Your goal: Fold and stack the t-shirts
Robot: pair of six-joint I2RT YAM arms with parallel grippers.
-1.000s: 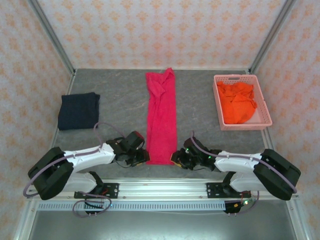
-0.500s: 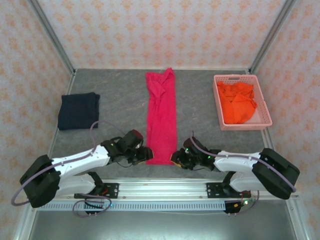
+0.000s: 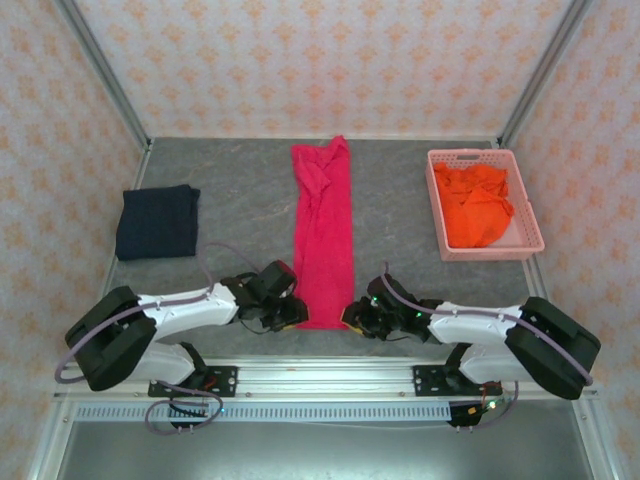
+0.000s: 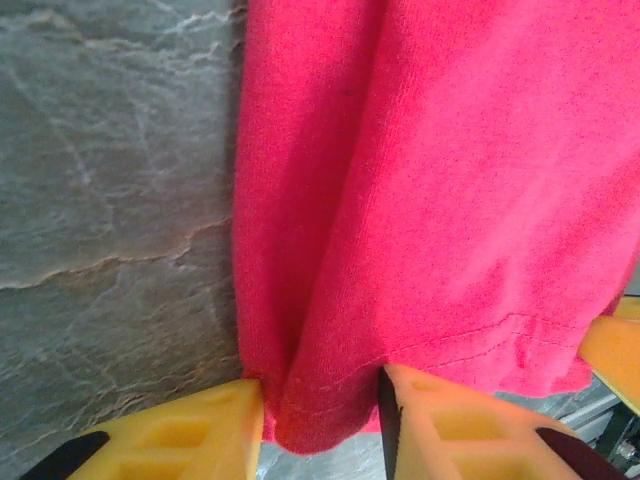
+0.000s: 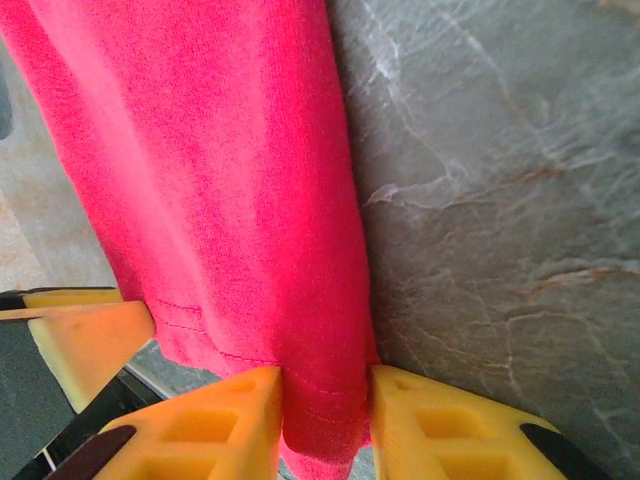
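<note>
**Item 1: crimson-pink t-shirt** [image 3: 323, 235]. Folded into a long narrow strip and laid flat down the middle of the tabletop [image 3: 240, 200]. It runs from the far edge toward the arms. The far end is rumpled and the near hem is straight with visible stitching. Both near corners are held.

**Item 2: left gripper** [image 3: 290, 312]. Low at the near left corner of the strip. The jaws are narrowed onto that corner, with a bunch of hem between the yellow fingers [image 4: 170, 435] and cloth touching both of them.

**Item 3: right gripper** [image 3: 355, 315]. Low at the near right corner of the strip. The jaws are closed to a narrow gap on the hem, and the cloth is pressed between both yellow fingers [image 5: 440, 420].

**Item 4: dark navy t-shirt** [image 3: 157, 221]. Folded into a neat rectangle, lying flat on the left side of the tabletop, well apart from the strip.

**Item 5: orange t-shirt** [image 3: 478, 205]. Crumpled and unfolded, lying inside the basket [image 3: 437, 205].

**Item 6: basket**. Pale pink plastic lattice, rectangular. Stands on the right side of the tabletop, well apart from the strip.

**Item 7: tabletop**. Grey, with a stone pattern of pale veins.
</note>
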